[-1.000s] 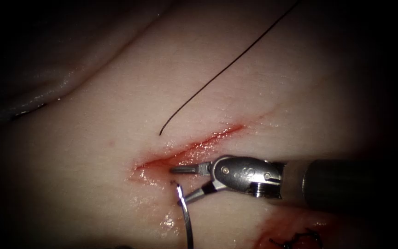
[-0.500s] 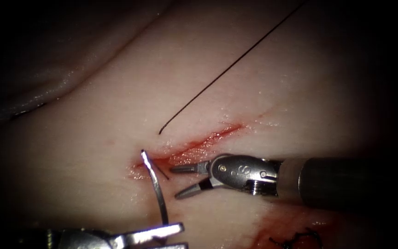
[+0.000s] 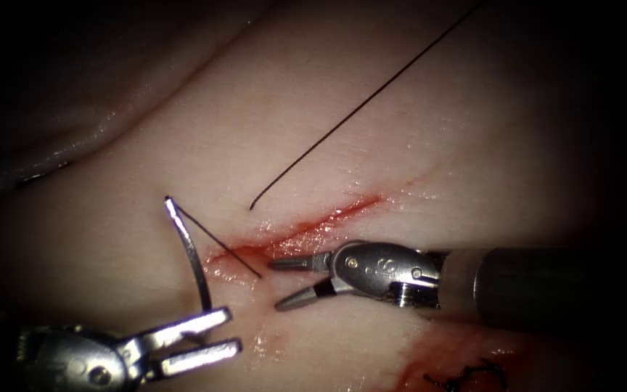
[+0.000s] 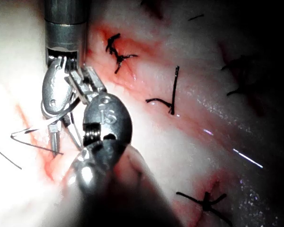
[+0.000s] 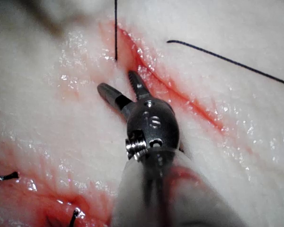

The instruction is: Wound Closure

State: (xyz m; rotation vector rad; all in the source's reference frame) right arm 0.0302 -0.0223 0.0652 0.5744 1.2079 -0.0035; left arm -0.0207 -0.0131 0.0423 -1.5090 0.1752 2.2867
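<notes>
The cut [image 3: 306, 229] runs slantwise across the tissue [image 3: 415, 138], wet with red fluid. My left tool [image 3: 235, 330] comes in low on the cut's left and holds the curved needle [image 3: 191, 255] near its pointed end. The needle is out of the tissue and stands up from the jaws, thread end at the top. From there the thread [image 3: 219, 243] runs taut down into the tissue at the cut's left end. My right tool [image 3: 273, 287] sits just right of the cut, open, holding nothing [image 5: 120, 87]. A long thread tail [image 3: 357, 109] lies on the far side.
Older knotted stitches [image 3: 466, 377] sit in a red patch beside the right tool's shaft; other stitches [image 4: 116, 47] [image 4: 203, 201] cross the tissue in the left wrist view. A glistening fold of tissue [image 3: 74, 145] rises at the far left.
The left tool came in from below and carried the needle up and to the left, away from the cut, drawing thread through the tissue. The right tool has stayed put, open.
</notes>
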